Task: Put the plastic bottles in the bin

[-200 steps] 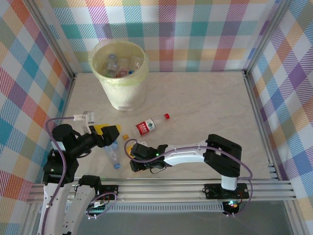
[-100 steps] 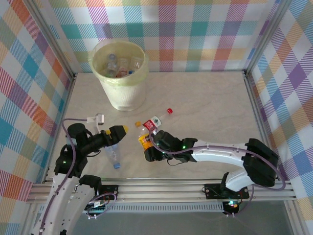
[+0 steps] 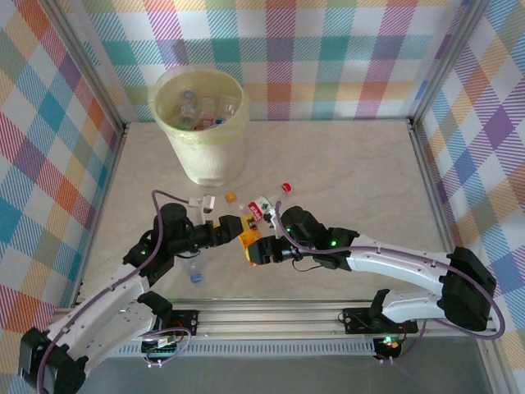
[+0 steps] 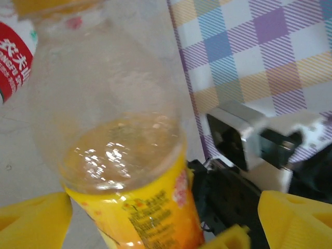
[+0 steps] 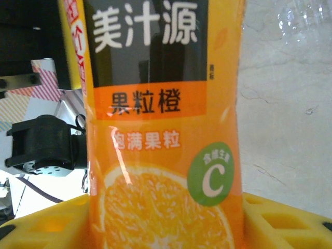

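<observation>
Orange juice bottle (image 3: 248,239) clamped upright in right gripper (image 3: 257,247) over the table (image 3: 353,164) near its front middle, left gripper (image 3: 224,230) spread open around its clear upper half, both forearms stretched low toward each other, left arm swung inward since a second ago, bin (image 3: 209,160) well behind.

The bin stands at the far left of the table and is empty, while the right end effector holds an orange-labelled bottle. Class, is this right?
Not quite: the bin is not empty; the top external view shows several bottles inside it. The rest stands: it sits far left on the table, and the right end effector holds the orange-labelled bottle.
</observation>
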Available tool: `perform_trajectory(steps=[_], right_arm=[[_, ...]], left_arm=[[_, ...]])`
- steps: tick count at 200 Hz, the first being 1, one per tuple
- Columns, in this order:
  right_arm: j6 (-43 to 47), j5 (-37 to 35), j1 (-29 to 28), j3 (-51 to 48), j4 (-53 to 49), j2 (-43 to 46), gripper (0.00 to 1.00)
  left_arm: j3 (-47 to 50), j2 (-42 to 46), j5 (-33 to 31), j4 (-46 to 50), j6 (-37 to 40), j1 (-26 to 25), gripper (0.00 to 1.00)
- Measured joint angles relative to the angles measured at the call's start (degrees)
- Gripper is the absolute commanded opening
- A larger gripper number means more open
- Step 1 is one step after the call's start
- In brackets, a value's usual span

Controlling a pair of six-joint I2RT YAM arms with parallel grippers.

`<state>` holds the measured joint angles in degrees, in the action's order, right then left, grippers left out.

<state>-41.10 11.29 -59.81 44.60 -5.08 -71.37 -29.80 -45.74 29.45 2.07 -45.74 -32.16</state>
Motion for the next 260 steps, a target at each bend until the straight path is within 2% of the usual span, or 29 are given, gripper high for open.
perform_trajectory(steps=[44,101,164,200,216,260], right_arm=[[0.0,2.7,0.3,-1.2,2.6,0.4,0.58],[0.0,3.9,0.4,-1.8,5.6,0.6,0.60],[0.0,5.3,0.4,-1.8,6.0,0.6,0.86],[2.2,5.1,0.2,-2.2,4.7,4.2,0.97],[3.8,3.8,0.2,-2.2,3.5,7.6,0.99],[8.3,-2.9,0.2,-2.2,-1.6,15.8,1.00]], left_arm=[[0.1,-3.4,-4.0,-3.3,-1.7,-2.7,0.74],[0.1,-2.5,-7.0,-4.3,-2.9,-2.8,0.63],[-1.1,-1.3,-9.2,-2.6,-2.4,-3.0,0.57],[-8.4,-1.2,-13.3,5.6,0.9,-3.0,0.56],[-12.8,-1.4,-15.1,9.8,3.3,-3.0,0.56],[-34.2,-9.4,-21.2,24.2,13.9,-1.5,0.56]])
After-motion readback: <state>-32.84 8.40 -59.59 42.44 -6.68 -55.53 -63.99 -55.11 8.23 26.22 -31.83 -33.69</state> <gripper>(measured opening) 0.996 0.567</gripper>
